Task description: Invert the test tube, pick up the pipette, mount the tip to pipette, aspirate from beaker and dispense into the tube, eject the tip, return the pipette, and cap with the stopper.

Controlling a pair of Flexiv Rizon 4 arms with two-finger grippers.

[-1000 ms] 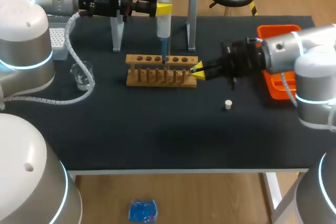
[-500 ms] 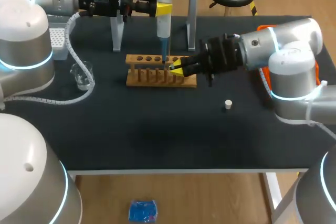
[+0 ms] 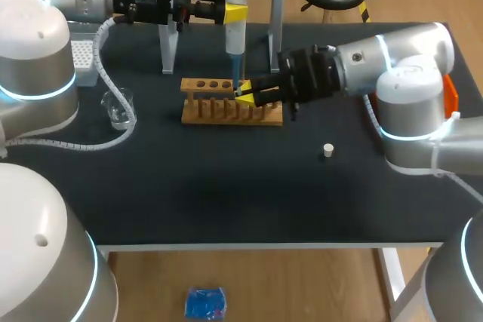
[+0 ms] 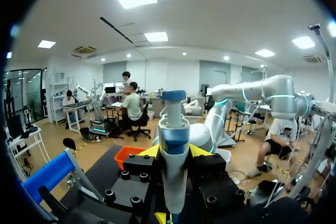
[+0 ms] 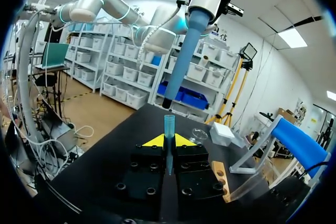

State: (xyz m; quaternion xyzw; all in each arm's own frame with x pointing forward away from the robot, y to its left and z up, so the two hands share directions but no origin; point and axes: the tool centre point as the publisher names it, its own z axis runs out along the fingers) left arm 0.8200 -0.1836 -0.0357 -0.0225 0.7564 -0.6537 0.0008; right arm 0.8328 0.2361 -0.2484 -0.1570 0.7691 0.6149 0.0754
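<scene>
Head view: the left gripper [image 3: 234, 13] clamps the pipette [image 3: 236, 32] upright above the wooden rack [image 3: 215, 107]; the right gripper [image 3: 245, 94] sits at the rack's top. Left wrist view: both fingers press the pipette's body. Right wrist view: the nearly closed fingers pinch an upright blue tip [image 5: 168, 125] just beneath the pipette's end.

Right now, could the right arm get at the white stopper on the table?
Probably not yet. The stopper lies alone on the table with nothing over it, but the right gripper is shut on the blue tip over the rack and would have to let that go first.
</scene>
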